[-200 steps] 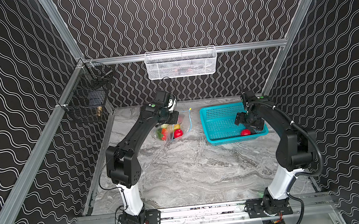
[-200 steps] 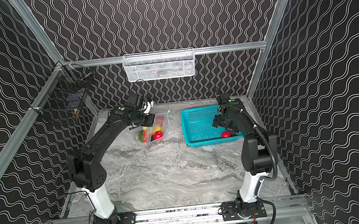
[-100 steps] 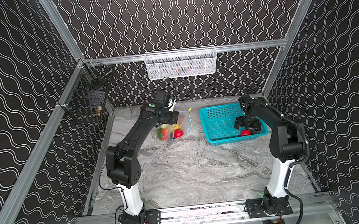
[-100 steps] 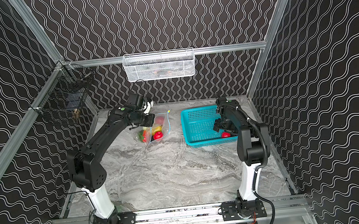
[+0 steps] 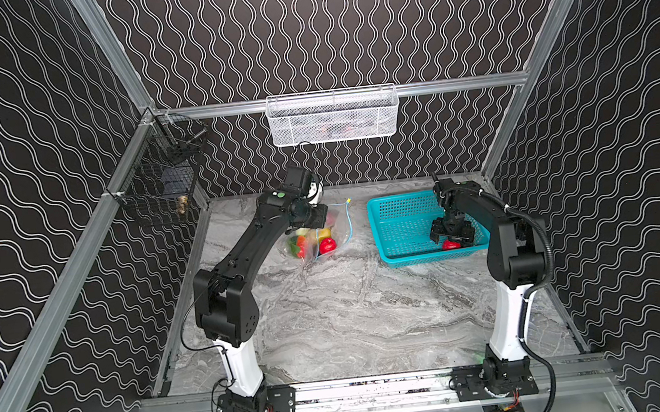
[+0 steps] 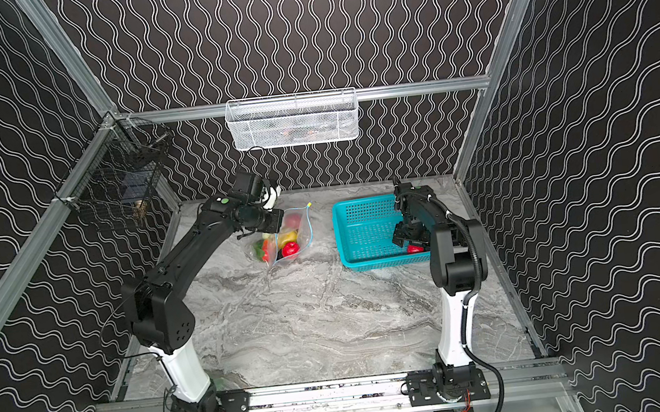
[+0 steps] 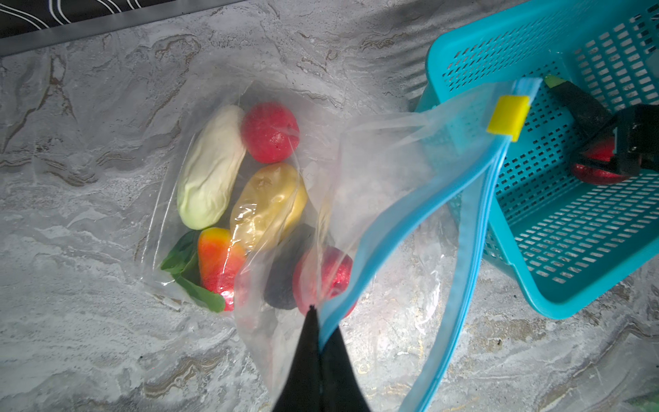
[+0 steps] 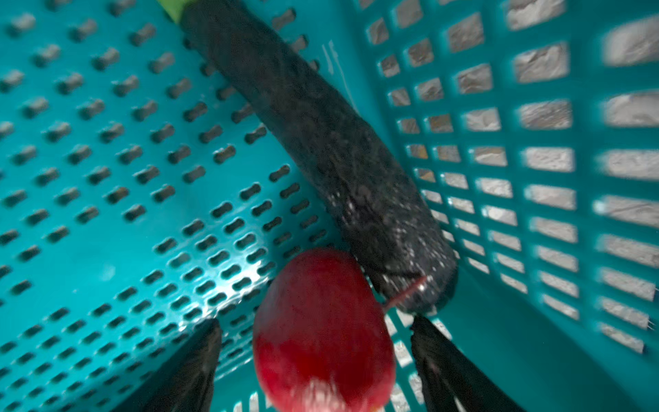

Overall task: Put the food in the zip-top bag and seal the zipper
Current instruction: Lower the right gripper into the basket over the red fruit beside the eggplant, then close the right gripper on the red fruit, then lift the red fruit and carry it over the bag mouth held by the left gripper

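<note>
The clear zip-top bag [image 7: 385,160] lies on the marble table with its mouth held up. My left gripper [image 7: 317,321] is shut on its light-blue zipper [image 7: 410,217]; the yellow slider [image 7: 508,115] sits at the strip's far end. Inside the bag lie a white oblong piece [image 7: 210,167], two red round fruits [image 7: 270,132], a yellow potato-like piece [image 7: 267,205], an orange-red one [image 7: 219,260] and a dark one [image 7: 285,274]. My right gripper [image 8: 315,323] is down in the teal basket [image 8: 107,142], open around a red fruit [image 8: 321,356], with a gap on each side. A long dark piece [image 8: 321,149] lies beside the fruit.
In both top views the teal basket [image 5: 400,216] stands right of the bag [image 5: 335,231], near the back wall. A white mesh basket [image 5: 331,117] hangs on the back rail and a black wire basket [image 5: 159,183] on the left rail.
My right gripper has come down inside the basket onto the red fruit, and its jaws have narrowed a little. The left arm and the bag have not moved.
</note>
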{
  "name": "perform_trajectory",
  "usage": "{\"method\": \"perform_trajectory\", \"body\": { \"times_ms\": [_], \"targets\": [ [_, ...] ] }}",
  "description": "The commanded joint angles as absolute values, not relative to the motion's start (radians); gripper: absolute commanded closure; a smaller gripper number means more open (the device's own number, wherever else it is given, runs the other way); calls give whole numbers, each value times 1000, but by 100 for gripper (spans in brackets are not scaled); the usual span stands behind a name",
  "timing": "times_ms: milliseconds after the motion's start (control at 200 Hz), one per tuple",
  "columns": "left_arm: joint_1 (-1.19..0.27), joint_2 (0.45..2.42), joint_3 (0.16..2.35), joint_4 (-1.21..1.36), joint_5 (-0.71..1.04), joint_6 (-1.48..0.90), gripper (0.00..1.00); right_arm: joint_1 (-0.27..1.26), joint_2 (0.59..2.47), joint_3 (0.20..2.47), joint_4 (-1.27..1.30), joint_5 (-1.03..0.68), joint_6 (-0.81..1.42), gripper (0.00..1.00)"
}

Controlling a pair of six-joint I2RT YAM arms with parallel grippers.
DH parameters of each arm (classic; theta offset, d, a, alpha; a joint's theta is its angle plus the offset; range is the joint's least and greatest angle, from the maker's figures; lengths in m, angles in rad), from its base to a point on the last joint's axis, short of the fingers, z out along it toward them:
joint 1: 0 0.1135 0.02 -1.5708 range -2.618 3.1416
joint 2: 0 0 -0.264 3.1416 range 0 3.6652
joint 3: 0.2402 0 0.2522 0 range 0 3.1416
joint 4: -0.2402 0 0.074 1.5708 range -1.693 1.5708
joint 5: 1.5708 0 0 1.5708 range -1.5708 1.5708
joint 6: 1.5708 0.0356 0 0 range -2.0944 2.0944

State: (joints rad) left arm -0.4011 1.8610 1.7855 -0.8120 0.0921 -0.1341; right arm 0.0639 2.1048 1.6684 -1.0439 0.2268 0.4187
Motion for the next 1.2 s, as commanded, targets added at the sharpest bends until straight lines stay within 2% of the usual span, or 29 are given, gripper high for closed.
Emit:
{"method": "perform_trajectory", "body": {
  "times_ms": [0, 310, 531, 816, 1196],
  "targets": [
    [-400, 1858, 1787, -801, 87, -130, 100, 61, 2117, 1677, -1042, 230, 412, 17],
    [-398, 1862, 1776, -794, 80, -132, 100, 60, 2124, 1663, -1009, 197, 429, 33],
    [-397, 1852, 1771, -787, 57, -124, 100, 61, 2117, 1655, -985, 145, 445, 49],
    [-393, 1854, 1766, -787, 72, -130, 100, 60, 2025, 1608, -920, 80, 483, 54],
    [-390, 1859, 1767, -788, 80, -132, 100, 59, 1928, 1545, -825, 8, 541, 54]
  ]
}}
